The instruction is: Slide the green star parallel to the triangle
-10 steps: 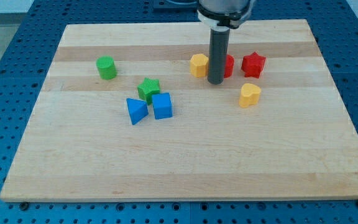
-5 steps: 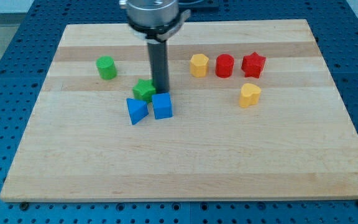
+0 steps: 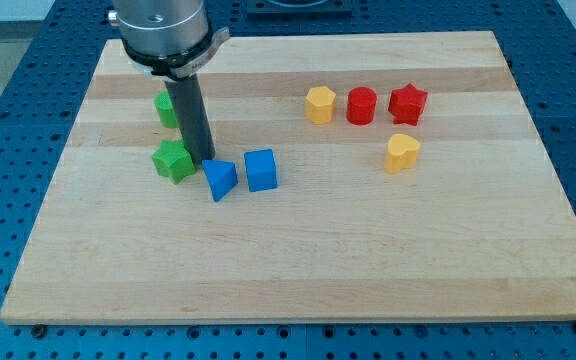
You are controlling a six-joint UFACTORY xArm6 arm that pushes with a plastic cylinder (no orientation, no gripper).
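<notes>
The green star (image 3: 173, 160) lies left of the blue triangle (image 3: 219, 179), apart from it. My tip (image 3: 202, 160) stands between them, touching the star's right side and just above the triangle's upper left corner. The dark rod rises toward the view's top and hides the right part of a green cylinder (image 3: 166, 108).
A blue cube (image 3: 260, 170) sits right of the triangle. A yellow hexagon (image 3: 320, 104), a red cylinder (image 3: 362, 105) and a red star (image 3: 407, 103) form a row at the upper right. A yellow heart (image 3: 401, 152) lies below them. The wooden board (image 3: 298, 260) has blue perforated table around it.
My tip has swept left from the red blocks to the green star and pushed the star left and a little down, off the triangle and cube.
</notes>
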